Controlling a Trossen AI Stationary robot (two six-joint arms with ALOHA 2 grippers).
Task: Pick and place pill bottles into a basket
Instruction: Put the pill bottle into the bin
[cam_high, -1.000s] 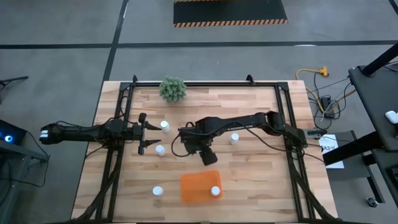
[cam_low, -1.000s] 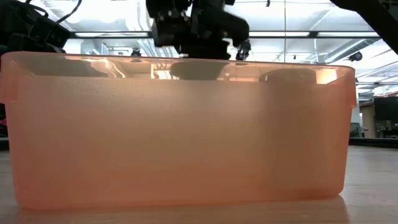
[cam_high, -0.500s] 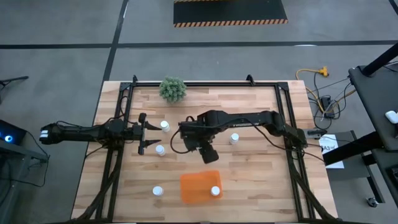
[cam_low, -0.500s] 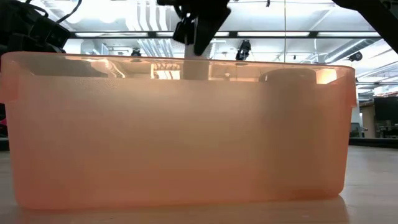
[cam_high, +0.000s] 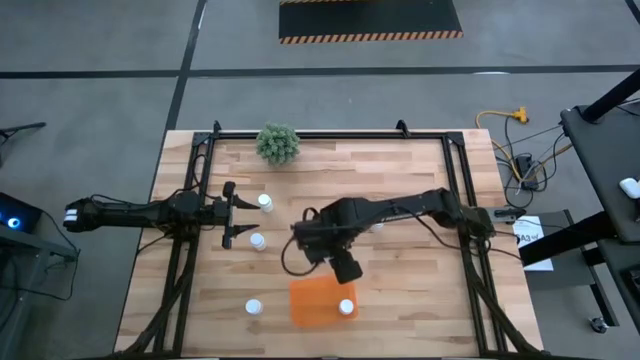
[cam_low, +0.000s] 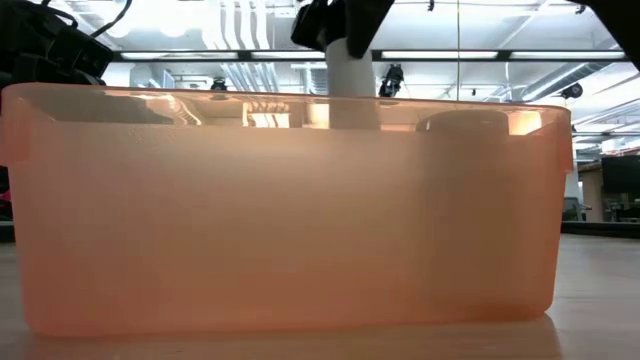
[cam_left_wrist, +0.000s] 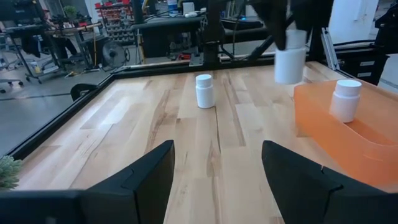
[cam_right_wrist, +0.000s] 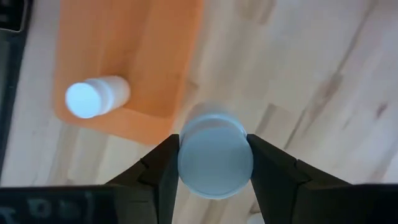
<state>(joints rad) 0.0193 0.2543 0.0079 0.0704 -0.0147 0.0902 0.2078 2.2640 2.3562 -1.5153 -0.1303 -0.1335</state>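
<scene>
I'm seeing one small white capped pill bottle (cam_high: 346, 307) standing in the shallow orange plastic basket (cam_high: 310, 300). Right gripper (cam_right_wrist: 214, 163) is clenching a second (cam_right_wrist: 215, 154) beside its rim. Left gripper (cam_left_wrist: 214, 180), fingers spread, is waiting by two of four loose ones.

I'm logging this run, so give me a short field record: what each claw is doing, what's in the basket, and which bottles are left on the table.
right claw: shut on a pill bottle, held in the air beside the basket
left claw: open, waiting at table left
in basket: one upright bottle
on table: four bottles visible
other: green plant
</scene>
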